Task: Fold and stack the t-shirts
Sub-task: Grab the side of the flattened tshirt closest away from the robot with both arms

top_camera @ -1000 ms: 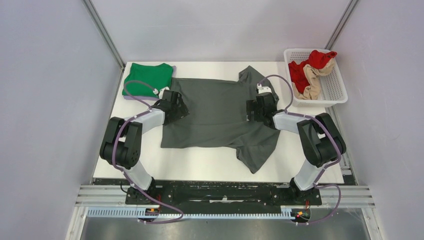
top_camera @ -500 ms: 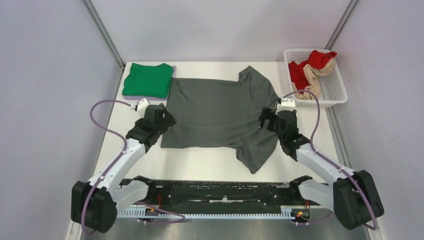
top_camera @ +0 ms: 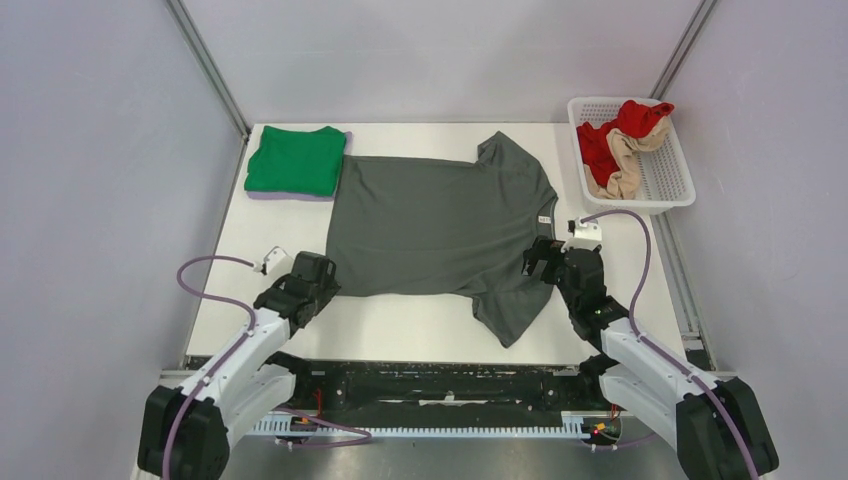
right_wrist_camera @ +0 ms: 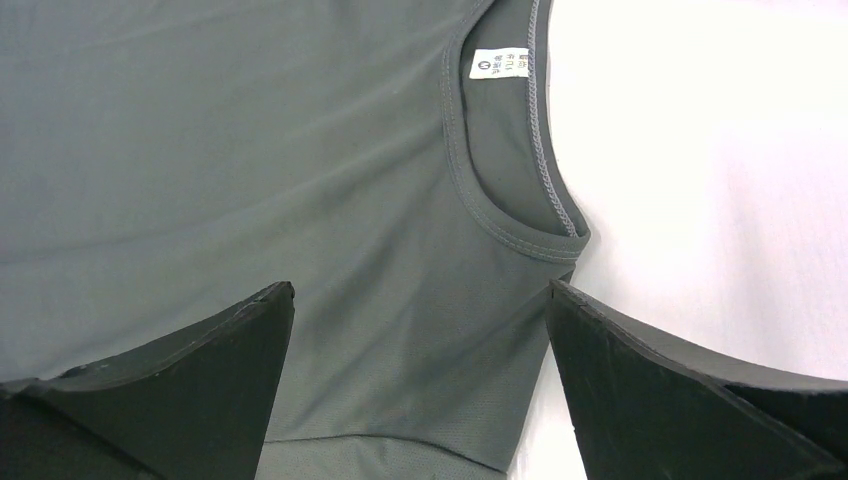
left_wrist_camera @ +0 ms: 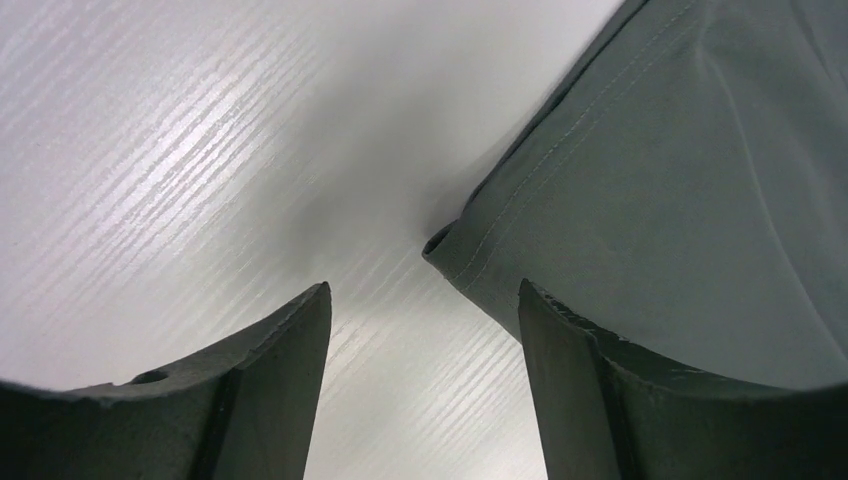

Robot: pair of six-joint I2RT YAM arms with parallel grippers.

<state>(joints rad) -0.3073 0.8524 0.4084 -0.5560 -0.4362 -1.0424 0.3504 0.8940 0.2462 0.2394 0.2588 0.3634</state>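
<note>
On the table [top_camera: 420,320], both arms [top_camera: 240,345] [top_camera: 640,345] stretch low, fingers [left_wrist_camera: 270,380] [right_wrist_camera: 180,380] wide at grey t-shirt [top_camera: 430,225].

Basket [top_camera: 664,178] — red garment [top_camera: 640,117], beige garment [top_camera: 624,166]

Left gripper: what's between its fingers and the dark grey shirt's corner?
Only bare table, per the left wrist view; the open left gripper sits just short of the dark grey shirt.
</note>
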